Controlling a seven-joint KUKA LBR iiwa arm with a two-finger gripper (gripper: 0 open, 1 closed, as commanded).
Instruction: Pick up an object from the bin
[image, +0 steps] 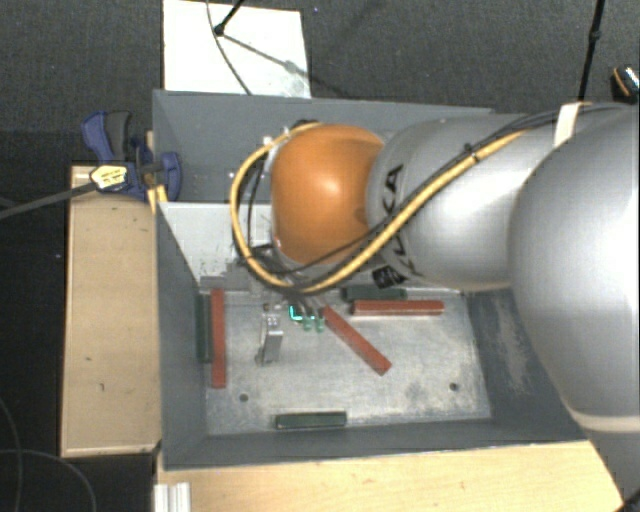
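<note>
Along the left wall of the grey metal bin (185, 300) two thin sticks lie side by side, both running from the far edge toward the near edge: a dark green stick (203, 325) just beside the wall, and a red-brown stick (218, 342) touching its inner side.

Next to the right is the hand (270, 342), a pale metal piece under the arm's orange cover (320, 190), with small green lights (305, 318) glowing just beside it. It is over bare bin floor, near the left pair of sticks but apart from them. Whether the hand is apart or together cannot be told, and nothing can be made out in it.

Near the middle of the near edge lies a second dark green stick (311, 421), parallel to that edge and well apart from the rest. Right of the hand, a slanted red-brown stick (358, 344) runs from the bin's middle toward the near right corner. Beyond it, toward the far edge, a level red-brown stick (398, 308) lies with a dark stick (375, 294) just behind it, partly under the arm (480, 200).
</note>
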